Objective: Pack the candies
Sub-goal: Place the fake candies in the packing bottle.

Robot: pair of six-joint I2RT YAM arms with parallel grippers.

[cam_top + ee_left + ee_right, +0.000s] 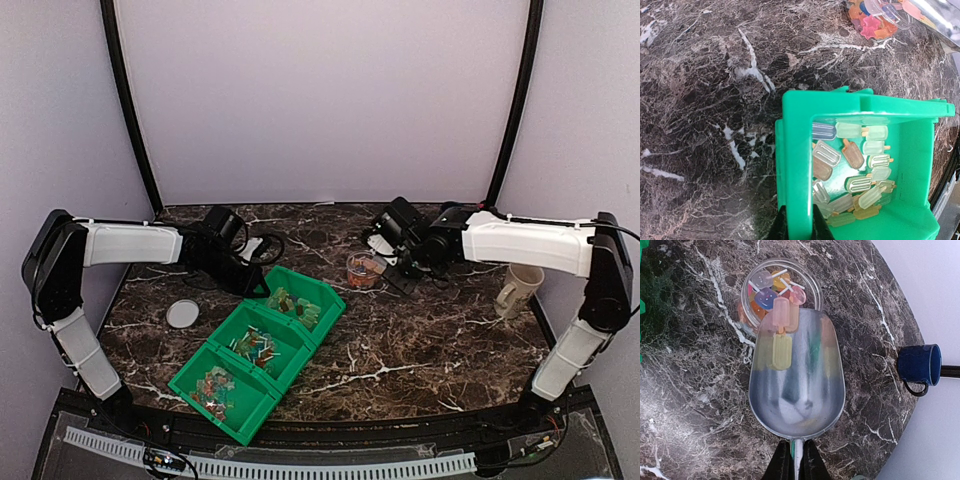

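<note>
At one jar (743, 307) of candies (765, 297), right hand (797, 460) clamps one scoop (797, 390) (left hand (800, 225) clamps one bin (794, 150)).

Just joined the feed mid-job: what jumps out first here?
The bright green bin sits left of centre, its compartments holding popsicle-shaped candies, the left gripper pinching its end wall with shut jaws. Right of it, the right gripper holds a metal scoop tipped at the rim of the clear jar, two candies at its lip.

My left gripper (799, 210) pinches the green bin (795, 125) by its wall; candies (855, 170) (pale popsicle shapes) lie inside its compartment.
</note>
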